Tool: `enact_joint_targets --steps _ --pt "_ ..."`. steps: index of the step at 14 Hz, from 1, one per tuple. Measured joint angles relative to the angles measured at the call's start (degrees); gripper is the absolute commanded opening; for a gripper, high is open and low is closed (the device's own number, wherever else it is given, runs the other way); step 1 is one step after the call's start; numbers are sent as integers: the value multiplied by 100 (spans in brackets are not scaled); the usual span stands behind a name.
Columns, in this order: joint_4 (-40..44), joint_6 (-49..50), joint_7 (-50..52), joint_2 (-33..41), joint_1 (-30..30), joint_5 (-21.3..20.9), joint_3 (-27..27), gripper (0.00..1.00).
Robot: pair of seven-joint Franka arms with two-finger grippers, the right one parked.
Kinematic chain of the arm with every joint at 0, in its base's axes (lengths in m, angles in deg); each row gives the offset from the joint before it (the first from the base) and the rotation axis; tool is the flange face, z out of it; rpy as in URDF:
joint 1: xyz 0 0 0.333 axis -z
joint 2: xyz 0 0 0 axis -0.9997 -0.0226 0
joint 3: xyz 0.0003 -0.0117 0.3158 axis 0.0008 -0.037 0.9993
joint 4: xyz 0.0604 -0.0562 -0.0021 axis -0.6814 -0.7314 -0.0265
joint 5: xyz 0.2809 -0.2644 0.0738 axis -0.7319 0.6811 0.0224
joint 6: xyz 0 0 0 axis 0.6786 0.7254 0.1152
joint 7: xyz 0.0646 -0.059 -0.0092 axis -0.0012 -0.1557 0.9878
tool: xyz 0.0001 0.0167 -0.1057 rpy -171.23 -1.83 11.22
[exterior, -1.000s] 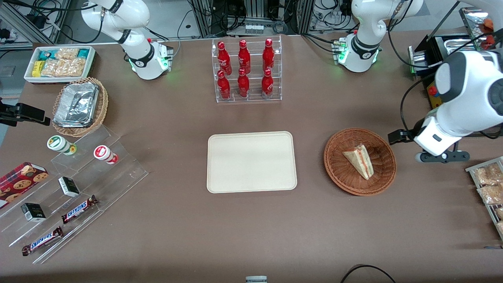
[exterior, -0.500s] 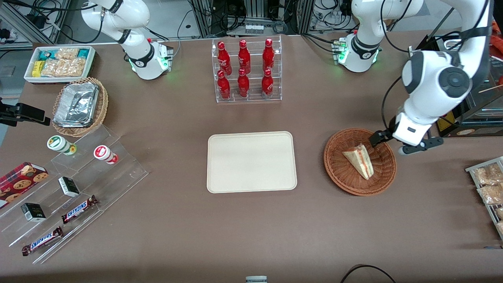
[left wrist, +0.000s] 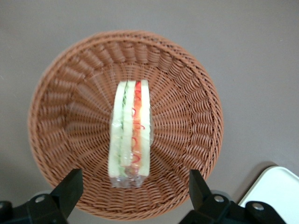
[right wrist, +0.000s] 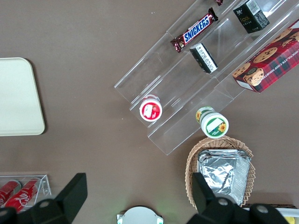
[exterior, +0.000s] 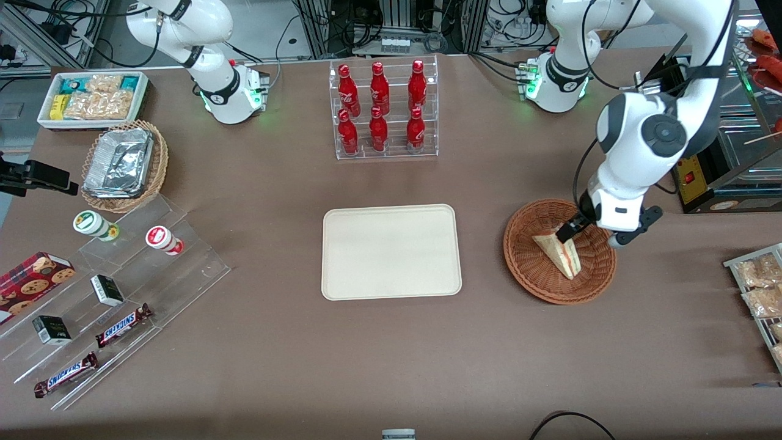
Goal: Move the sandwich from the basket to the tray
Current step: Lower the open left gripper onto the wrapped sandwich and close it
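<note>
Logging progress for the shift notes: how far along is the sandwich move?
Early stage. Nothing is delivered: the sandwich lies in the basket, and the tray holds nothing. In hand: the gripper hovers above the sandwich, fingers open on either side. Left: grasp, lift, carry to the tray, release.

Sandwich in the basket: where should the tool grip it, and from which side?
Come straight down and close on the two bread faces of the sandwich, mid-length. It stands on edge in the basket, filling stripes up, and the open tool already straddles its width from above.
</note>
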Motion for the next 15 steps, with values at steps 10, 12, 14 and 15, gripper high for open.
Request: enact_joint_targets --steps 10,12,14,15 --pt "-7 -193 226 -733 52 -258 4 100" --pt "-7 -313 227 -863 52 -259 12 63" --pt "-7 -375 227 -952 51 -264 26 0" --pt "-7 -387 227 -968 51 -268 35 0"
